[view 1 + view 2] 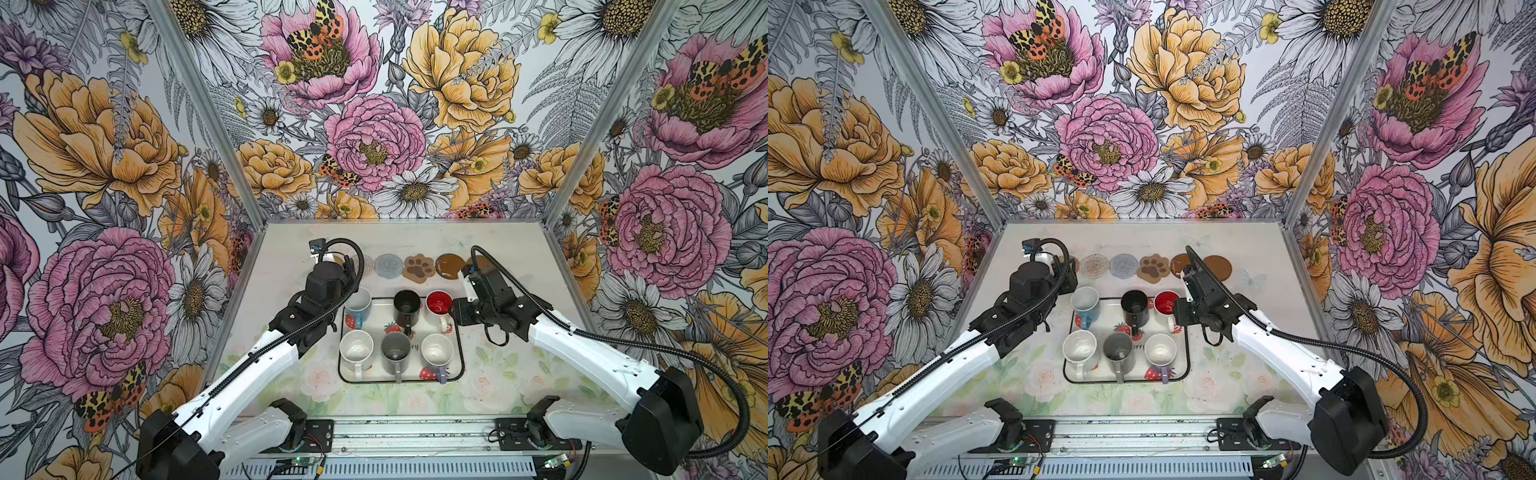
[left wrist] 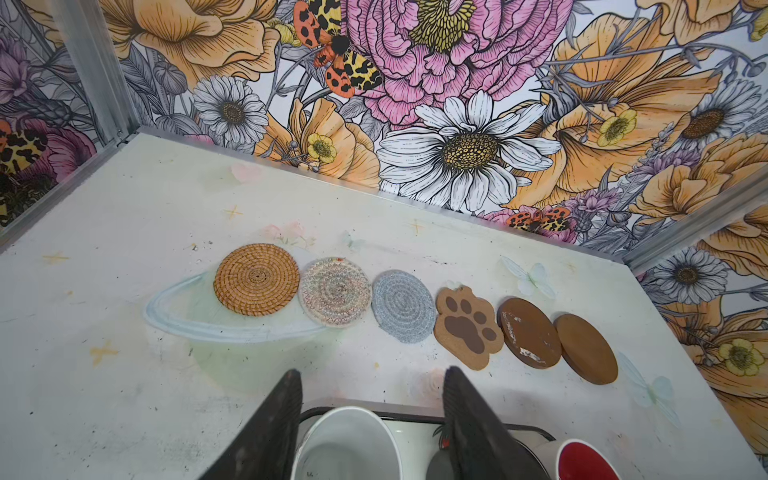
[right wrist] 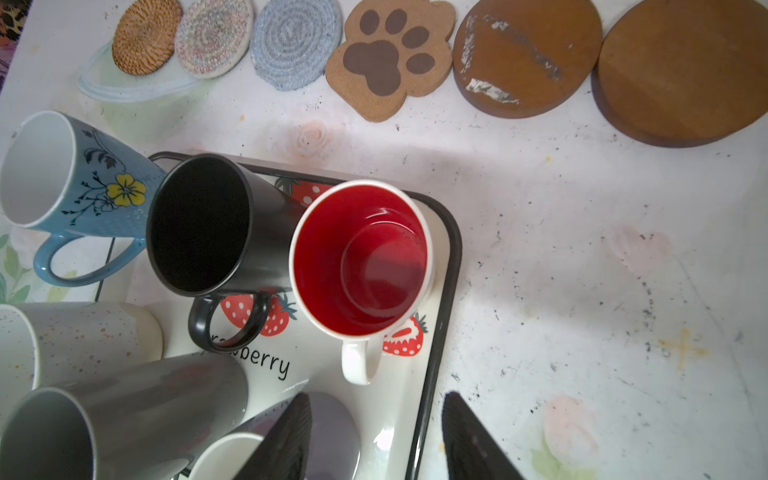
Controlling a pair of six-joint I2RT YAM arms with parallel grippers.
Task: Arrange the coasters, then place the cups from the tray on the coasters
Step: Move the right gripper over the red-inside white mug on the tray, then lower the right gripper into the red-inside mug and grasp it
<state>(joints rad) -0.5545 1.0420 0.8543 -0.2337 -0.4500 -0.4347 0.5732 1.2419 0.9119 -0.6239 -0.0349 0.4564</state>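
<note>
Six coasters lie in a row along the back: tan rattan [image 2: 256, 279], whitish woven [image 2: 334, 292], grey-blue [image 2: 403, 306], paw-shaped [image 2: 465, 326] and two brown discs [image 2: 528, 332] [image 2: 586, 348]. All six cups stand on the tray [image 1: 459, 365]: light blue [image 1: 358, 303], black [image 1: 406, 307] and red-inside [image 1: 439, 303] behind, white [image 1: 356, 349], grey [image 1: 395, 353] and lavender [image 1: 437, 351] in front. My left gripper [image 2: 372, 374] hangs open over the light blue cup [image 2: 345, 444], holding nothing. My right gripper [image 3: 378, 399] is open and empty above the tray's right rim [image 3: 440, 332], beside the red-inside cup.
Flowered walls close the table at the back and both sides. A bare strip of tabletop [image 2: 374, 357] runs between the coaster row and the tray. Both arms reach in from the front corners, one on each side of the tray.
</note>
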